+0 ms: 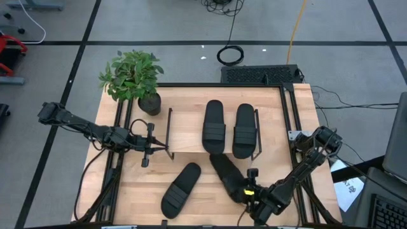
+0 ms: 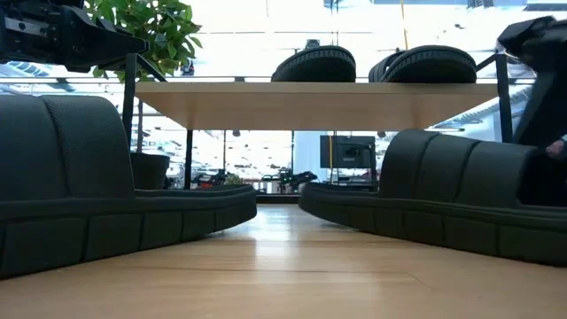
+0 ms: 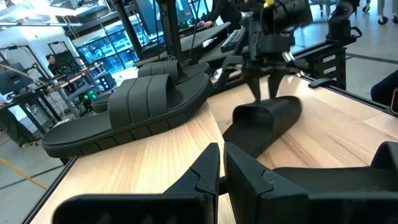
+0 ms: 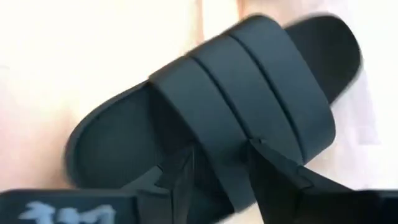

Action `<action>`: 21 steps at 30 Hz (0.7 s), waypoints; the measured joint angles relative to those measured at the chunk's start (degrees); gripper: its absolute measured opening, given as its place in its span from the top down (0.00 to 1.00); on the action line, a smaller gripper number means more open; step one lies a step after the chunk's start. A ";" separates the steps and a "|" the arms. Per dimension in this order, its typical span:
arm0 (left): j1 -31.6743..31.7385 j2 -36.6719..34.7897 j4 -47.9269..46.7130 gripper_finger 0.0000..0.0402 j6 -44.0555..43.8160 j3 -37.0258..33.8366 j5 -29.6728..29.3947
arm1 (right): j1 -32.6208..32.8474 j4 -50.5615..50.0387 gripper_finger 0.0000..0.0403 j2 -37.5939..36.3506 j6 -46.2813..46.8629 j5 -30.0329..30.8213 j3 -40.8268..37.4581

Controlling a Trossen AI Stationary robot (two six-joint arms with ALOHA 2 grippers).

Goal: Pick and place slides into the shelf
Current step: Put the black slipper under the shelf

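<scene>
The shelf is a light board on a black wire frame; two black slides lie side by side on it, soles down. Two more slides rest on the tabletop in front of it, one on the left and one on the right. My right gripper is open above the right-hand slide, with a finger on each side of the strap's nearest rib. My left gripper is shut on the wire frame at the shelf's left end. My right gripper is opening at the strap of the right-hand table slide, its fingers straddling one rib of the band. Whether the fingers touch the strap, I cannot tell. The slide lies flat on the table.
A potted plant stands at the table's far left corner beside the shelf. Black frame rails run along the table's right and far edges. A bare strip of board shows on the shelf's left part. A person shows far off in the room.
</scene>
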 joint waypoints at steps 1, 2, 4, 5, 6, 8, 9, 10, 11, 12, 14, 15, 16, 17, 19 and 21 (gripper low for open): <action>0.00 0.00 0.00 0.92 0.00 0.00 0.00 | 0.44 -0.02 0.64 -0.86 0.80 0.51 0.00; 0.00 -0.01 0.01 0.92 0.01 0.00 0.00 | 0.85 0.01 0.63 -1.57 1.10 1.45 0.00; 0.00 0.00 0.00 0.92 0.04 0.00 0.00 | 1.76 -0.04 0.62 -3.01 0.75 3.59 0.02; 0.00 0.00 0.02 0.92 0.02 0.00 0.00 | 2.34 -0.27 0.62 -3.69 0.37 4.46 0.02; 0.00 -0.02 0.02 0.92 0.04 0.00 0.00 | 2.76 -0.31 0.62 -4.21 -0.05 4.94 0.02; 0.00 0.00 0.02 0.92 0.04 0.00 0.00 | 3.67 -0.77 0.62 -5.27 -0.98 4.62 0.02; 0.00 0.00 0.02 0.92 0.04 0.00 0.00 | 4.17 -1.03 0.62 -5.73 -1.02 4.06 0.02; 0.01 0.00 0.02 0.92 0.02 0.00 0.00 | 4.65 -1.40 0.63 -6.11 -0.89 2.91 0.04; 0.00 -0.01 0.02 0.92 0.02 0.00 0.00 | 5.13 -2.12 0.63 -6.53 -0.43 1.11 0.04; 0.00 -0.02 0.02 0.92 -0.01 0.00 0.00 | 5.57 -3.02 0.63 -6.82 0.83 -1.05 0.04; 0.02 0.00 0.02 0.92 -0.36 0.00 0.03 | 6.44 -5.34 0.63 -7.06 4.11 -3.55 0.04; 0.02 0.00 0.02 0.92 -0.68 0.00 0.02 | 6.97 -6.67 0.63 -7.06 5.95 -3.89 0.03; 0.02 0.00 0.02 0.92 -0.78 0.00 0.04 | 7.41 -7.51 0.63 -7.06 7.62 -3.74 -0.25; 0.02 -0.01 0.02 0.92 -0.79 0.00 0.02 | 7.66 -7.75 0.63 -7.04 9.02 -3.75 -0.84; 0.02 0.00 0.02 0.92 -0.94 0.00 0.04 | 7.68 -7.39 0.63 -6.93 11.57 -5.36 -2.30; 0.02 0.00 0.02 0.92 -0.59 0.00 0.04 | 7.00 -5.09 0.63 -6.90 13.38 -7.40 -4.60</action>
